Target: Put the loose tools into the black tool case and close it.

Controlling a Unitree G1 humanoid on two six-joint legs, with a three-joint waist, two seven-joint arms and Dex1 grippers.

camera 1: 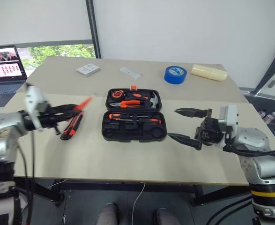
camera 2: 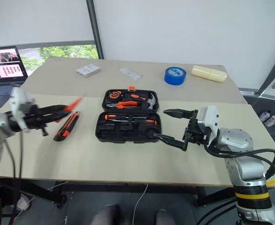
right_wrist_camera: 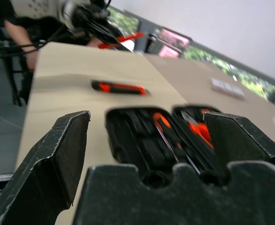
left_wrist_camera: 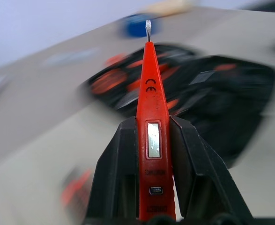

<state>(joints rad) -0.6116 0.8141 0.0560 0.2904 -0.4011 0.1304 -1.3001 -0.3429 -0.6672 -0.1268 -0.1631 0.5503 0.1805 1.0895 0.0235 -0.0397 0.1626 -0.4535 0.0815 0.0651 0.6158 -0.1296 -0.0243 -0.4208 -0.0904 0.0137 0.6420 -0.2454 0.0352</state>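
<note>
Tester screwdriver [left_wrist_camera: 151,117] clamped in left gripper [camera 1: 57,115] jaws, mid-left of frame. Open case [camera 1: 133,115] sits centre on surface [camera 1: 128,159]; knife [camera 1: 71,126] lies loose beside it. Right gripper [camera 1: 186,125] jaws apart. Carry level, align with a free slot.

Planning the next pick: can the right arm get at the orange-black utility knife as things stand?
Probably not easily. The orange-black utility knife lies on the far side of the open black moulded-plastic tool case from the open right tool, beside the left tool gripping the slim orange tester screwdriver.
</note>
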